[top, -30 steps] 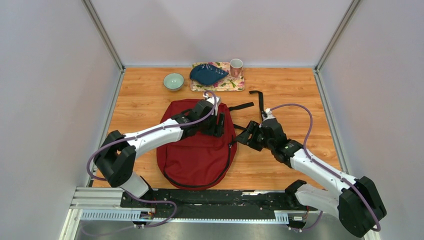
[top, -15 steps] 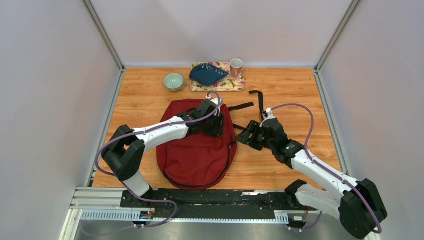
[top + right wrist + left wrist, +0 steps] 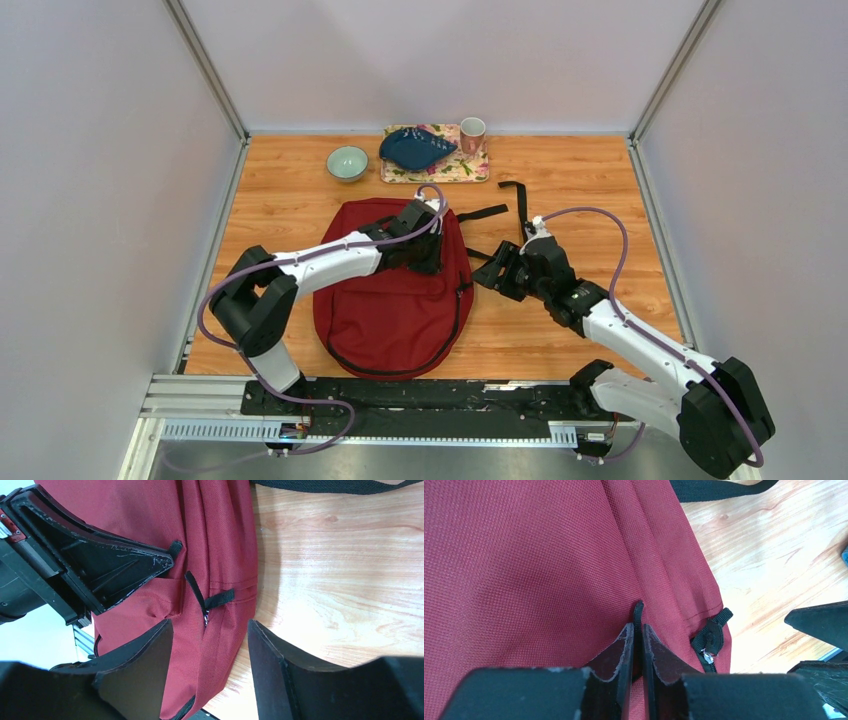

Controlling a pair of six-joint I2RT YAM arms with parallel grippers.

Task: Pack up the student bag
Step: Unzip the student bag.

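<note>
Red student bag (image 3: 392,312), left fingers (image 3: 616,654) pinching tab (image 3: 639,611), right fingers (image 3: 142,662) apart

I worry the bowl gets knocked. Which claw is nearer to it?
Left. The left claw, pinching a tab on the bag, lies nearside and right of the bowl; the right claw, open, is farther right, at the bag's right edge.

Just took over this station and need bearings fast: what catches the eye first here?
The dark red student bag lies flat mid-table, the biggest thing in view. The left gripper is pinched shut on a black pull tab near the bag's far end, while the right gripper hangs open over the zipper pulls at its right edge.
</note>
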